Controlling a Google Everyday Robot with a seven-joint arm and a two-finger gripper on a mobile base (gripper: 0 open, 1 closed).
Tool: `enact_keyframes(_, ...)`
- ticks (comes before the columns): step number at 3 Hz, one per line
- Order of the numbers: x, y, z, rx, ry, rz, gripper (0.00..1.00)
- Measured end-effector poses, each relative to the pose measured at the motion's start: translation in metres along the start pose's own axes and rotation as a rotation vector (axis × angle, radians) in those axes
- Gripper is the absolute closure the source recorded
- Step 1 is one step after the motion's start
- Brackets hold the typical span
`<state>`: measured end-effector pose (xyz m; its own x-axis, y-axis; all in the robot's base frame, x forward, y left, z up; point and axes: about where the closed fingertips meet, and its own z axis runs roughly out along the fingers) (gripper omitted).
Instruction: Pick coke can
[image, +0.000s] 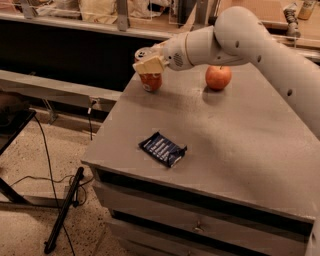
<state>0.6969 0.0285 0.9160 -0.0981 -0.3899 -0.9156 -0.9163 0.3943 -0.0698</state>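
The coke can (151, 81) is a small red-orange can with a silver top. It stands upright on the grey table (225, 135) near its far left corner. My gripper (148, 65) is at the can's upper half, reaching in from the right, and its cream-coloured end covers part of the can. The can's base rests on the table top.
A round red-orange apple (218, 77) sits on the table to the right of the can, under my arm. A dark blue snack packet (163, 149) lies flat near the table's front left. A dark counter runs behind the table. Cables lie on the floor at left.
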Motion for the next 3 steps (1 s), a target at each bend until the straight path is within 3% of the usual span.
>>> enact_keyframes(1,-0.007,0.000,-0.001,-0.005,-0.017,0.007,0.92)
enact_keyframes(2,-0.042,-0.006,-0.021,0.008,-0.091,0.002,1.00)
enact_keyframes(3,-0.067,-0.009,-0.040,0.019,-0.146,-0.001,1.00)
